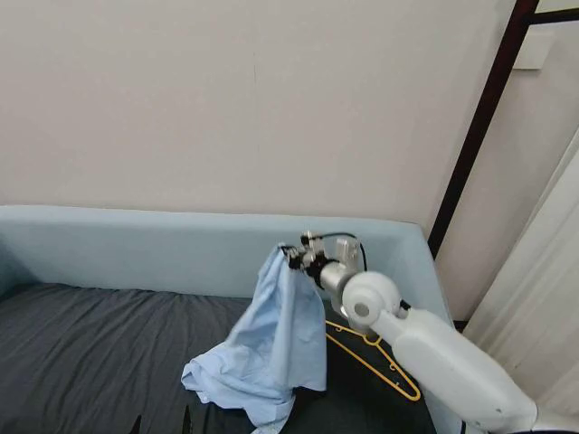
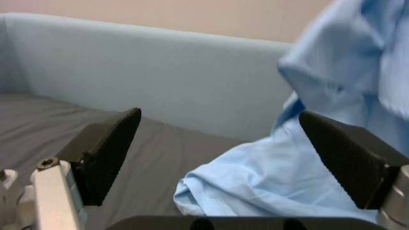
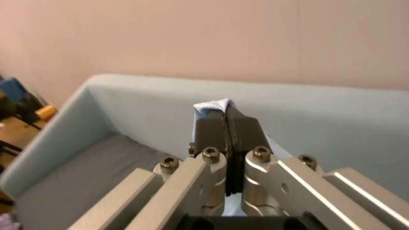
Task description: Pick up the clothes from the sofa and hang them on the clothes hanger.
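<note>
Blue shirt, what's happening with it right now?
The right gripper, fingers shut on the blue shirt, holds one end up above the sofa while the rest trails onto the seat. A yellow hanger lies on the seat beside it. The left gripper is open, low near the shirt's bottom folds, holding nothing.

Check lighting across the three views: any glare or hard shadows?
Head view: flat, even light, no glare; blue shirt shows only soft fold shading. Right wrist view: mild sheen on the metal links of the right gripper, nothing washed out. Left wrist view: left gripper pads matte dark, no reflections.
</note>
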{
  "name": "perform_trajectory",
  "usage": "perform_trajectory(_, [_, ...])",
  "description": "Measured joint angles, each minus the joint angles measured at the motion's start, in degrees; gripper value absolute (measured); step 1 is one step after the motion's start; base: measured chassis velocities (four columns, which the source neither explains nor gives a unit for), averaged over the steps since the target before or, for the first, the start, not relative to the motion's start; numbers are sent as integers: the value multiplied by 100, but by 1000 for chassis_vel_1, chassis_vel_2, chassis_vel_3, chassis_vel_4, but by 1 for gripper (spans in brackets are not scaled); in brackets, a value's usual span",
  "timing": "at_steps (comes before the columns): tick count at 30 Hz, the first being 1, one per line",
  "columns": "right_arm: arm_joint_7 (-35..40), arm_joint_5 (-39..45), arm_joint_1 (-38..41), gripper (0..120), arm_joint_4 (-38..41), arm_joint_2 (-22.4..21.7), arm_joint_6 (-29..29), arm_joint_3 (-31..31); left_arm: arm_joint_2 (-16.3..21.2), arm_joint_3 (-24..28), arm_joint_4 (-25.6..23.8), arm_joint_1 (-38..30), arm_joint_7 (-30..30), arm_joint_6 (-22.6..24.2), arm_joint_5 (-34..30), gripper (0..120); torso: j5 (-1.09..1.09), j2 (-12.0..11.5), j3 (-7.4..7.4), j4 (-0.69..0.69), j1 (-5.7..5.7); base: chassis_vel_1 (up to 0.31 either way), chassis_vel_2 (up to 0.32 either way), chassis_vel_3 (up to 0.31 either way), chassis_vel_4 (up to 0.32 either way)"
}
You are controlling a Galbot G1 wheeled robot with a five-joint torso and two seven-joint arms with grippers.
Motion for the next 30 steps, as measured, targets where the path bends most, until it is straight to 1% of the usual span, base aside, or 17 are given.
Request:
perform_trajectory(1, [0, 0, 0, 0, 0, 0, 0, 0, 0, 0, 0, 0, 0, 0, 0, 98, 0, 0, 0, 0, 0, 0, 0, 0, 0])
perform_trajectory(2, [221, 381, 200, 0, 169, 37, -51, 46, -13, -3, 0, 3, 0, -9, -1, 98, 0, 0, 0, 1, 0, 0, 0, 0, 0])
perform_trajectory(3, [291, 506, 213, 0, 251, 23, -65, 97, -20, -3, 0, 5, 0, -11, -1, 98, 0, 0, 0, 2, 0, 0, 0, 0, 0])
perform_trajectory(5, [317, 554, 205, 0, 290, 6, -72, 123, -23, -2, 0, 6, 0, -12, -1, 98, 0, 0, 0, 2, 0, 0, 0, 0, 0])
perform_trajectory(9, [431, 736, -507, 0, 668, -433, -151, 497, -32, 13, 30, -5, -2, -17, 4, 98, 2, 1, 0, 1, 0, 0, 0, 0, 0])
perform_trajectory(11, [429, 729, -582, 0, 683, -474, -156, 524, -32, 14, 33, -7, -1, -17, 4, 98, 2, 0, 0, 1, 0, 0, 0, 0, 0])
perform_trajectory(13, [344, 602, -1194, 0, 724, -777, -203, 738, -35, 25, 59, -18, -1, -18, 9, 98, 4, 0, 0, -2, 0, 0, 0, 0, 0])
perform_trajectory(14, [344, 602, -1194, 0, 724, -777, -203, 738, -35, 25, 59, -18, -1, -18, 9, 98, 4, 0, 0, -2, 0, 0, 0, 0, 0])
perform_trajectory(16, [-17, 82, -2342, 0, 539, -1214, -228, 1133, -35, 44, 93, -33, 4, -18, 18, 98, 6, 0, 0, -6, -1, 0, 0, 0, 0])
perform_trajectory(18, [-510, -533, -3306, 0, 38, -1451, -152, 1406, -23, 64, 126, -38, 13, -18, 34, 99, 5, 0, 0, -7, -1, 0, 0, 0, 0])
perform_trajectory(19, [-510, -533, -3306, 0, 38, -1451, -152, 1406, -23, 64, 126, -38, 13, -18, 34, 99, 5, 0, 0, -7, -1, 0, 0, 0, 0])
perform_trajectory(21, [-964, -1114, -4001, 0, -609, -1521, 2, 1588, 9, 83, 154, -38, 20, -8, 52, 99, 7, 0, 0, -5, -1, 0, 0, 0, 0])
perform_trajectory(23, [-1186, -1481, -4243, 0, -1043, -1526, 96, 1677, 37, 92, 162, -30, 21, -5, 63, 98, 4, 0, 0, 0, -1, 0, 0, 0, 0])
perform_trajectory(24, [-1186, -1481, -4243, 0, -1043, -1526, 96, 1677, 37, 92, 162, -30, 21, -5, 63, 98, 4, 0, 0, 0, -1, 0, 0, 0, 0])
perform_trajectory(26, [-1351, -1947, -4360, 0, -1279, -1606, 112, 1705, 58, 97, 165, -28, 22, -4, 66, 99, 2, 0, 0, 1, -1, 0, 0, 0, 0])
perform_trajectory(28, [-1448, -2633, -4437, 3, -1258, -1676, 111, 1670, 58, 115, 166, -30, 23, -7, 67, 99, 3, 0, 0, 1, -1, 0, 0, 0, 0])
perform_trajectory(30, [-1444, -2844, -4478, 7, -1169, -1700, 104, 1668, 57, 124, 170, -33, 24, -9, 69, 99, 3, 0, 0, -2, -1, 0, 0, 0, 0])
